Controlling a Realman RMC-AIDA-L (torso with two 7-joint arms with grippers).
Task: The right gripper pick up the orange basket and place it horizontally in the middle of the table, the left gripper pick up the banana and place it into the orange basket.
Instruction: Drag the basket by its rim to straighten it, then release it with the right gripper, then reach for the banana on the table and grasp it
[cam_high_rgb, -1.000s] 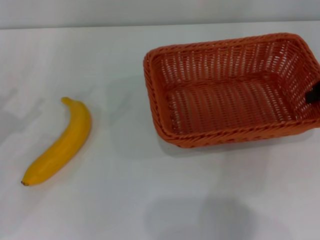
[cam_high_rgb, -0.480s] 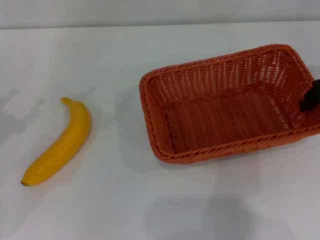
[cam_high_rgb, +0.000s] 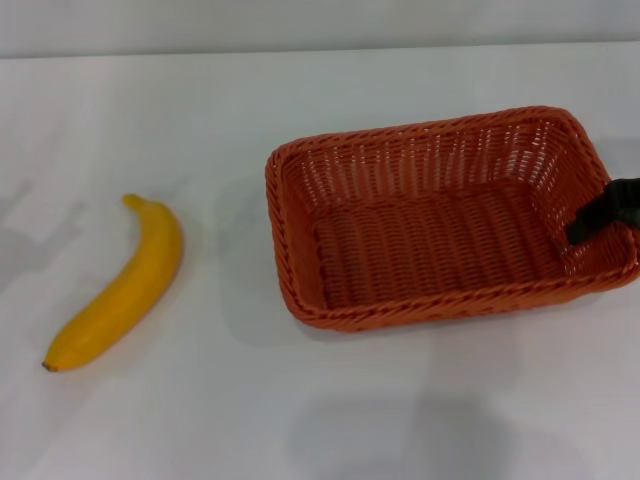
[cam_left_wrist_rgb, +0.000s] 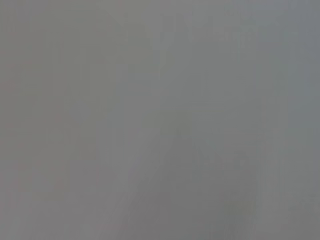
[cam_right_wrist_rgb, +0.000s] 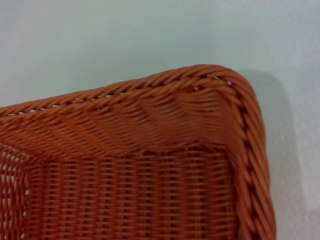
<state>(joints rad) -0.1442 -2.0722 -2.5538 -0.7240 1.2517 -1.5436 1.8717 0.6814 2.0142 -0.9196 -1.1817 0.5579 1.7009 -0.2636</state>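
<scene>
The orange basket (cam_high_rgb: 440, 306) is right of centre on the white table (cam_high_rgb: 200, 410), its long side running nearly left to right, and it holds nothing. My right gripper (cam_high_rgb: 586, 229) reaches in from the right edge, opening on the basket's right-hand wall; one black finger shows inside and the other is hidden behind the wicker. The right wrist view looks closely down on a basket corner (cam_right_wrist_rgb: 210, 75). The banana (cam_high_rgb: 125, 285) lies alone on the table at the left, its dark tip toward the near side. My left gripper is out of view.
The left wrist view shows only a plain grey surface. A faint shadow falls on the table near the front centre. White tabletop (cam_right_wrist_rgb: 100, 40) lies beyond the basket corner.
The basket has shifted left and a little nearer, carried by my right gripper, and has turned slightly. More of the black finger now shows inside it. The banana has not moved.
</scene>
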